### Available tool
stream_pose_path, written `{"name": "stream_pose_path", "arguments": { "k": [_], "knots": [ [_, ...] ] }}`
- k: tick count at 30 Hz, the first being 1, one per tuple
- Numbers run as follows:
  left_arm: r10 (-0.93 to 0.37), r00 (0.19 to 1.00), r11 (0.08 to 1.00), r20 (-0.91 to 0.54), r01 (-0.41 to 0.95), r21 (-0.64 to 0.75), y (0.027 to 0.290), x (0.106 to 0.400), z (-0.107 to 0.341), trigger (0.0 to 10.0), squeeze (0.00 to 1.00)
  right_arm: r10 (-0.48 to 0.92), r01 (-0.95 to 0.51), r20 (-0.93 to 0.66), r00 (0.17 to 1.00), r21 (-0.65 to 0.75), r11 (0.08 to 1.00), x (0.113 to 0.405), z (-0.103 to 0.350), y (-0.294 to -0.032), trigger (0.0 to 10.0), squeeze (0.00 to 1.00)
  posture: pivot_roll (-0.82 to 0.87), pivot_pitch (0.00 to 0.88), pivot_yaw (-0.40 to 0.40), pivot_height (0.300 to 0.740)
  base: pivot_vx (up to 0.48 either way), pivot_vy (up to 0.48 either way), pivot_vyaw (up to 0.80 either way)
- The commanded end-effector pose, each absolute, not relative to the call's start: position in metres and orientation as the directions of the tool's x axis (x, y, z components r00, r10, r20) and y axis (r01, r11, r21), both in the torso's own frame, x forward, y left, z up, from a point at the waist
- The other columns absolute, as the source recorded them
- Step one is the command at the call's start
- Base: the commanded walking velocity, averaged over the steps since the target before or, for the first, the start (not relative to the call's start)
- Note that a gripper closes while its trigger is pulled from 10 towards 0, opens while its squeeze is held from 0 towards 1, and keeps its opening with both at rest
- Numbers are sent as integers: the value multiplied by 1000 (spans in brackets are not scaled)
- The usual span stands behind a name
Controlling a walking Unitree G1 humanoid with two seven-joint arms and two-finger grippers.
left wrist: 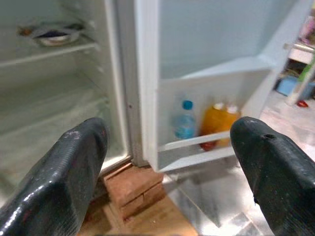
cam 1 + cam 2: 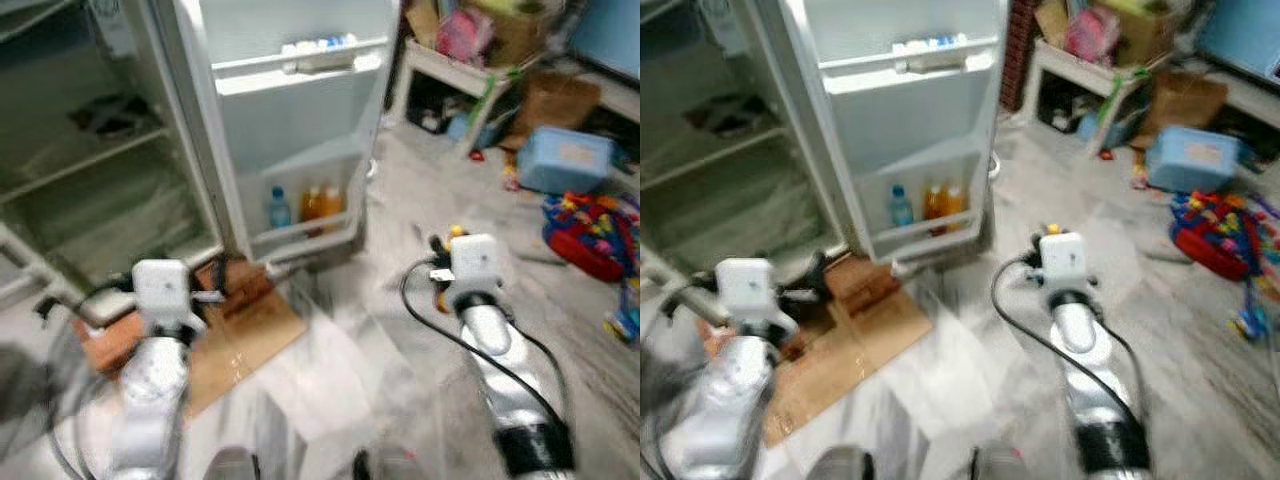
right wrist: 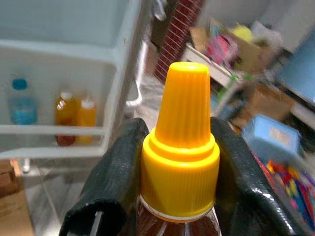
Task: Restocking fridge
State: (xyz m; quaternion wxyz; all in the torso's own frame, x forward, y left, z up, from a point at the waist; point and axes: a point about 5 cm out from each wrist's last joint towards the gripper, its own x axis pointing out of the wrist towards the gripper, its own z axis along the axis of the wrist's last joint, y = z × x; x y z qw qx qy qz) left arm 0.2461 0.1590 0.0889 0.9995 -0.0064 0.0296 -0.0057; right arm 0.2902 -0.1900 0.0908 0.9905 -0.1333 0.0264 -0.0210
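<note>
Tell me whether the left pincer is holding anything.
No. The left pincer is open, with the fridge door shelf visible between its fingers.

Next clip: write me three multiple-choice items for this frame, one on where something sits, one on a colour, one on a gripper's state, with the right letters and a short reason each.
1. Where do the drinks bottles stand?
A. on the floor
B. in the fridge door's lowest shelf
C. on the white table

2. What colour is the cap of the bottle in the right gripper?
A. yellow-orange
B. green
C. white

3. How is the left gripper?
A. shut on a brick
B. shut on a bottle
C. open, holding nothing

Answers:
1 B: the blue-capped bottle and two orange bottles stand behind the door shelf rail.
2 A: the cap sits between the right gripper fingers.
3 C: the left gripper fingers are spread apart.
</note>
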Motion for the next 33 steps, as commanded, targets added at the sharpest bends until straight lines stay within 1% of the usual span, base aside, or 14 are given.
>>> {"name": "stream_pose_path", "arguments": {
  "k": [1, 5, 7, 11, 14, 16, 17, 18, 22, 26, 33],
  "knots": [
    [47, 997, 999, -65, -46, 14, 173, 246, 90, 10000, 0, 16, -12, 15, 1000, -236, 972, 295, 104, -174, 10000, 0, 20, 105, -26, 740, 0, 0, 800],
    [109, 992, 993, -69, -106, 43, 179, 247, 88, 10000, 0, 125, -116, 26, 992, -226, 967, 293, 106, -159, 10000, 0, 19, 105, -26, 740, 0, 0, 800],
    [124, 990, 991, -67, -121, 54, 180, 247, 88, 10000, 0, 142, -132, 31, 989, -216, 967, 293, 107, -156, 10000, 0, 18, 105, -27, 740, 0, 0, 800],
    [146, 987, 987, -67, -141, 74, 184, 248, 88, 10000, 0, 176, -164, 46, 983, -188, 968, 294, 112, -151, 10000, 0, 19, 104, -27, 740, 0, 0, 0],
    [161, 984, 986, -70, -157, 62, 188, 247, 87, 10000, 0, 212, -196, 64, 975, -199, 960, 295, 116, -146, 10000, 0, 20, 103, -28, 740, 0, 0, 0],
    [166, 983, 985, -73, -162, 56, 188, 247, 87, 10000, 0, 228, -209, 71, 971, -214, 954, 296, 118, -145, 10000, 0, 20, 103, -29, 740, 255, 0, 225],
    [167, 983, 986, -73, -164, 38, 189, 247, 87, 10000, 0, 236, -210, 75, 969, -250, 945, 296, 119, -145, 10000, 0, 20, 100, -29, 740, 277, 0, 800],
    [166, 983, 986, -73, -164, 36, 188, 247, 87, 10000, 0, 235, -209, 76, 969, -254, 944, 296, 119, -145, 10000, 0, 20, 100, -29, 740, 270, 0, 800],
    [163, 984, 986, -69, -160, 44, 187, 248, 87, 10000, 0, 225, -204, 72, 972, -223, 953, 297, 118, -147, 10000, 0, 22, 98, -30, 740, 303, 0, 606],
    [166, 984, 986, -67, -163, 45, 187, 248, 87, 10000, 0, 233, -213, 71, 970, -220, 952, 298, 119, -146, 10000, 0, 20, 93, -29, 740, 323, 0, 0],
    [158, 986, 987, -61, -156, 40, 186, 250, 88, 10000, 0, 239, -215, 96, 966, -215, 953, 301, 124, -144, 10000, 0, 19, 89, -28, 740, 480, 0, 0]
  ]
}}
